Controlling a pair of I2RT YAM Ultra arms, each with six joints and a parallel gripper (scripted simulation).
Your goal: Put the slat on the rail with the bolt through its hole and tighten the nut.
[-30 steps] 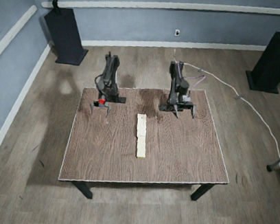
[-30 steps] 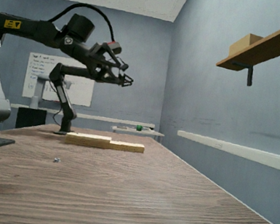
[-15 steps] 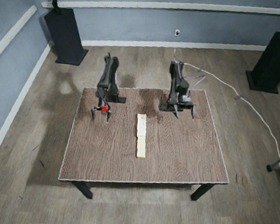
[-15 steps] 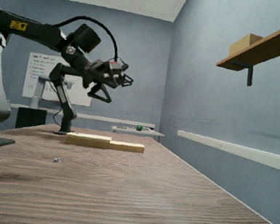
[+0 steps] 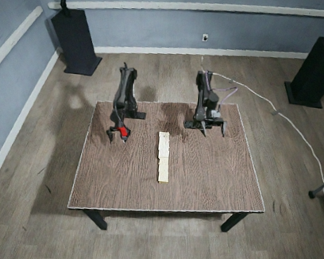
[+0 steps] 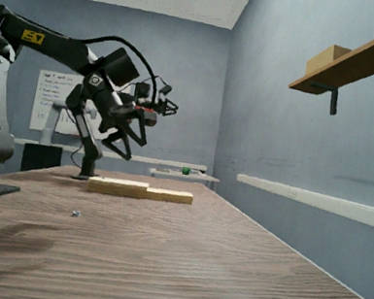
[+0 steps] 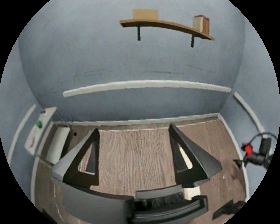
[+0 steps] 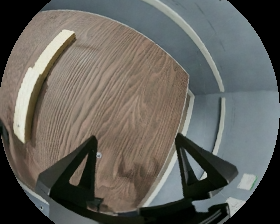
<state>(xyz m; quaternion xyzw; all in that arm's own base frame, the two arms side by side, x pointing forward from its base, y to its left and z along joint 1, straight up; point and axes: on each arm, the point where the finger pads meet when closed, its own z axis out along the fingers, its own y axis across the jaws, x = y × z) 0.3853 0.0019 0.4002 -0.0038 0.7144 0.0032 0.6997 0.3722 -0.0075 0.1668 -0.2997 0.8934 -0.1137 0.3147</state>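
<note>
Two pale wooden pieces, the slat and the rail, lie in line and meet mid-table. The piece nearer the arm bases [image 5: 163, 145] [image 6: 118, 187] [image 8: 26, 102] stands higher and has a small dark spot near its end. The other piece [image 5: 163, 171] [image 6: 169, 196] [image 8: 54, 50] is lower. Which is the slat is unclear. No bolt can be made out. The small silver nut [image 6: 76, 214] [image 8: 99, 155] lies on the table. My right gripper [image 5: 118, 141] [image 6: 136, 151] [image 8: 136, 139] is open and empty above the nut's area. My left gripper [image 5: 214, 135] [image 6: 175, 109] [image 7: 132, 129] is open, empty and high on the wood's other side.
The table [image 5: 211, 187] [image 6: 215, 268] has a white edge, and its corner shows beyond my right fingers. A shelf [image 6: 368, 62] [image 7: 167, 26] hangs high on the wall. A black pedestal [image 5: 72, 38] stands on the floor behind the table.
</note>
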